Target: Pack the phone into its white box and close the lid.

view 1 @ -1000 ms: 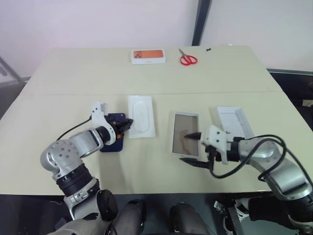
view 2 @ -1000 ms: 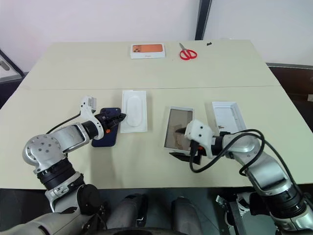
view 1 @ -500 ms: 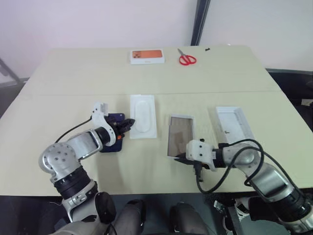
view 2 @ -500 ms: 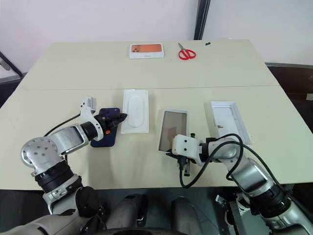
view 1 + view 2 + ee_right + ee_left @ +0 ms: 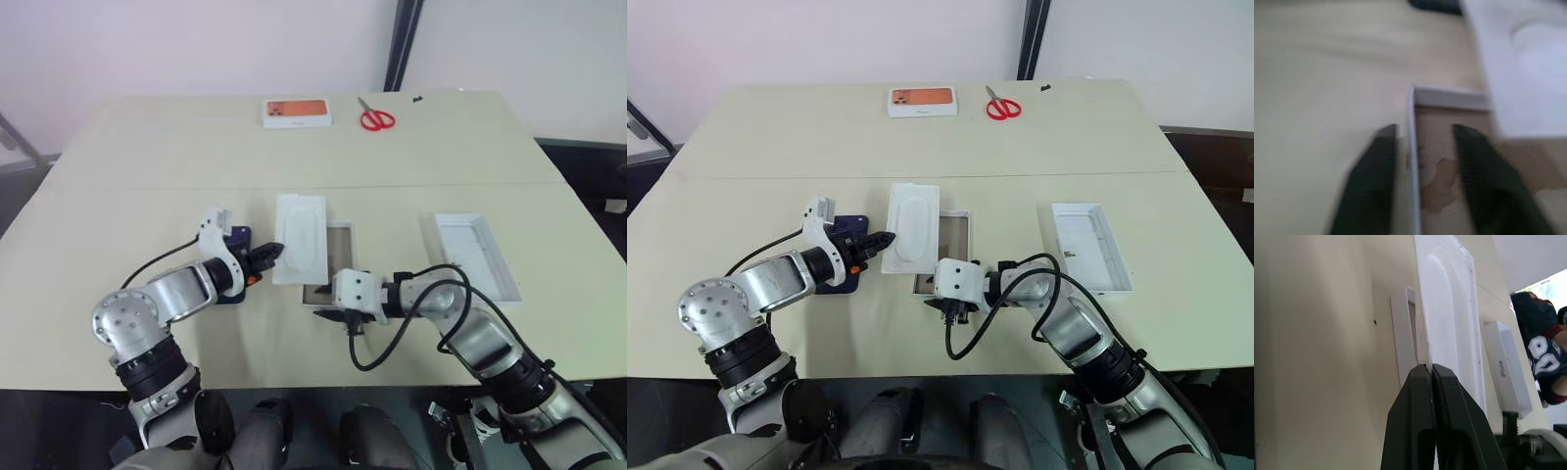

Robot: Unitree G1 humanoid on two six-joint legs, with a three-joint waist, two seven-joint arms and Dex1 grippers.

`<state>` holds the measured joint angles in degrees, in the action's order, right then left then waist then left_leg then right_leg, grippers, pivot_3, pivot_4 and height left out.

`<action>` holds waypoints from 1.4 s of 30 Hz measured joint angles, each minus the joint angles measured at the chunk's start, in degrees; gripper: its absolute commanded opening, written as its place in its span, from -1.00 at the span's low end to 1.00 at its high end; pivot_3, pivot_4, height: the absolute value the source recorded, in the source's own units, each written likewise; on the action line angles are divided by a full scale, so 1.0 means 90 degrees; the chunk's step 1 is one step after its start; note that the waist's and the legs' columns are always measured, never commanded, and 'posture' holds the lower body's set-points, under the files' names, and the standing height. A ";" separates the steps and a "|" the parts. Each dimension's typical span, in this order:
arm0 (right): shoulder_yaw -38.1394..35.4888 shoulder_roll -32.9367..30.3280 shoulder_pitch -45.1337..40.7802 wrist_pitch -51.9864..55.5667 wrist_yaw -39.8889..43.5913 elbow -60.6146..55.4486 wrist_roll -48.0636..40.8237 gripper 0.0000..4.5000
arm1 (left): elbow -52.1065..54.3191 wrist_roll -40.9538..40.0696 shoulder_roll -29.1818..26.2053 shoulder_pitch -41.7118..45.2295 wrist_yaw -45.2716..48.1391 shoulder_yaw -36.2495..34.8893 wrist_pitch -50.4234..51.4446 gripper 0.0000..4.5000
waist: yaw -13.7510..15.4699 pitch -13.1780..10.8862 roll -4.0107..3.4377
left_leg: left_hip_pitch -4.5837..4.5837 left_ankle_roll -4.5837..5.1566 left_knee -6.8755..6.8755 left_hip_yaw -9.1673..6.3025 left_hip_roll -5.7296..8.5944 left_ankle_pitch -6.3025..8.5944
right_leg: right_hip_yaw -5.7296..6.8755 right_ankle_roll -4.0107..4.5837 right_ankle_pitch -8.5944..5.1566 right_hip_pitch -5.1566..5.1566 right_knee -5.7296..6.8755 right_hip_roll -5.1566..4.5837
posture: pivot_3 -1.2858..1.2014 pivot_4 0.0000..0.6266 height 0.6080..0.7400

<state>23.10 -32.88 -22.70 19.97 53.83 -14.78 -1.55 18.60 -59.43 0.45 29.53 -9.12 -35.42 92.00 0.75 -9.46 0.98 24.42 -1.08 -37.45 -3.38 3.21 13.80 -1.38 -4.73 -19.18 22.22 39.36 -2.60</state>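
Table (image 5: 167, 166), head view, clock positions read from the table centre.

- Left gripper (image 5: 277, 252): pressed together on the left long edge of the insert (image 5: 301, 235). Insert held at about 7 o'clock, its right side overlapping the left part of the box (image 5: 339, 257).
- Box: open, tan inside, flat on the table just right of centre, toward 6 o'clock.
- Right gripper (image 5: 333, 315): at the box's near end, fingers spread astride the box wall, one inside and one outside. No firm pinch visible.
- Phone (image 5: 854, 224): flat on the table at about 8 o'clock, under the left gripper, just left of the insert, outside the box.
- Lid (image 5: 472, 253): at 4 o'clock, white inside up, well apart from the box.
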 measured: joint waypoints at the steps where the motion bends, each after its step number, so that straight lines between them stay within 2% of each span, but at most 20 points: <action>1: -0.0185 -0.0076 0.0027 0.0120 0.0066 -0.0120 -0.0175 0.28 | 0.0000 -0.0033 0.0076 -0.0014 -0.0092 0.0041 0.0000 -1.00 | 0.0009 0.0000 0.0000 | 0.0000 0.0001 -0.0001 -0.0001 0.0001 0.0000 | 0.0001 0.0000 0.0000 -0.0002 0.0000 -0.0002 | 0.03 -0.52 1.00; 6: -0.1256 -0.0764 0.0238 0.0863 0.0535 -0.0787 -0.1194 0.28 | -0.0002 -0.0138 0.0503 -0.0067 -0.0595 0.0381 0.0000 -1.00 | -0.0004 -0.0001 0.0002 | -0.0001 0.0017 0.0003 -0.0001 0.0001 0.0010 | 0.0000 0.0000 0.0000 -0.0003 -0.0002 -0.0001 | 0.03 -0.52 1.00; 9: -0.1487 -0.1049 0.0412 0.1081 0.0721 -0.0979 -0.1492 0.28 | -0.0010 -0.0130 0.0684 -0.0071 -0.0861 0.0617 0.0000 -1.00 | -0.0023 0.0000 0.0002 | -0.0002 0.0029 0.0006 0.0000 0.0001 0.0017 | -0.0002 0.0000 0.0000 -0.0003 -0.0001 0.0000 | 0.03 -0.52 1.00; 12: -0.1495 -0.1214 0.0539 0.1101 0.0783 -0.0972 -0.1524 0.28 | -0.0031 -0.0096 0.0721 -0.0071 -0.1016 0.0731 0.0000 -1.00 | -0.0024 0.0000 0.0002 | -0.0002 0.0027 0.0006 0.0001 0.0001 0.0015 | -0.0003 0.0000 0.0000 0.0000 0.0000 0.0001 | 0.03 -0.52 1.00; 30: -0.1498 -0.1212 0.0440 0.0724 0.0321 -0.0424 -0.1156 0.28 | -0.0298 0.0027 0.0449 0.0025 -0.1091 0.0976 0.0000 -1.00 | 0.0003 -0.0001 0.0002 | 0.0000 0.0004 0.0000 0.0002 0.0001 0.0002 | -0.0001 0.0000 0.0000 -0.0004 -0.0002 0.0000 | 0.03 -0.52 1.00; 32: -0.1498 -0.1210 0.0435 0.0681 0.0294 -0.0407 -0.1156 0.31 | -0.0310 0.0035 0.0487 0.0055 -0.1081 0.0999 0.0000 -0.72 | -0.0003 -0.0001 0.0002 | 0.0000 0.0004 0.0000 0.0002 0.0001 0.0002 | -0.0002 0.0000 0.0000 -0.0004 -0.0002 0.0000 | 0.03 -0.52 1.00; 33: -0.1498 -0.1210 0.0434 0.0673 0.0289 -0.0401 -0.1156 0.31 | -0.0311 0.0039 0.0497 0.0060 -0.1077 0.1002 0.0000 -0.69 | -0.0003 -0.0001 0.0002 | 0.0000 0.0004 0.0001 0.0002 0.0001 0.0002 | -0.0002 0.0000 0.0000 -0.0003 -0.0002 0.0000 | 0.03 -0.52 1.00; 34: -0.1498 -0.1209 0.0434 0.0666 0.0278 -0.0394 -0.1156 0.31 | -0.0311 0.0055 0.0522 0.0062 -0.1067 0.1040 0.0001 -0.40 | -0.0005 -0.0001 0.0002 | 0.0000 0.0004 0.0001 0.0002 0.0001 0.0002 | -0.0002 0.0000 0.0000 -0.0003 -0.0001 0.0000 | 0.03 -0.52 1.00; 35: -0.1498 -0.1207 0.0434 0.0665 0.0258 -0.0394 -0.1157 0.31 | -0.0311 0.0061 0.0541 0.0063 -0.1053 0.1033 0.0000 -0.36 | -0.0005 -0.0001 0.0002 | 0.0000 0.0004 0.0001 0.0002 0.0001 0.0002 | -0.0002 0.0000 0.0000 -0.0003 -0.0001 0.0000 | 0.03 -0.52 1.00; 37: -0.1498 -0.1196 0.0428 0.0668 0.0234 -0.0394 -0.1166 0.31 | -0.0307 0.0020 0.0590 0.0071 -0.0974 0.0983 0.0001 0.04 | -0.0002 -0.0001 0.0002 | 0.0000 0.0004 0.0001 0.0002 0.0001 0.0002 | -0.0002 0.0000 0.0000 -0.0004 -0.0002 0.0000 | 0.03 -0.52 1.00; 42: -0.1594 -0.1067 0.0375 0.0832 0.0126 -0.0394 -0.1290 0.31 | -0.0197 -0.0325 0.0356 0.0066 -0.0817 0.0617 0.0001 0.04 | -0.0021 -0.0001 0.0002 | -0.0001 0.0003 0.0004 0.0002 0.0000 0.0002 | -0.0003 0.0000 0.0000 0.0001 0.0000 0.0001 | 0.03 -0.52 1.00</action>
<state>8.75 -42.48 -19.33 27.46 54.96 -18.33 -13.16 16.83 -62.36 3.65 30.12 -16.47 -29.87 92.01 0.56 -9.47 1.00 24.42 -1.05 -37.42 -3.36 3.22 13.82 -1.40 -4.73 -19.18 22.23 39.36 -2.59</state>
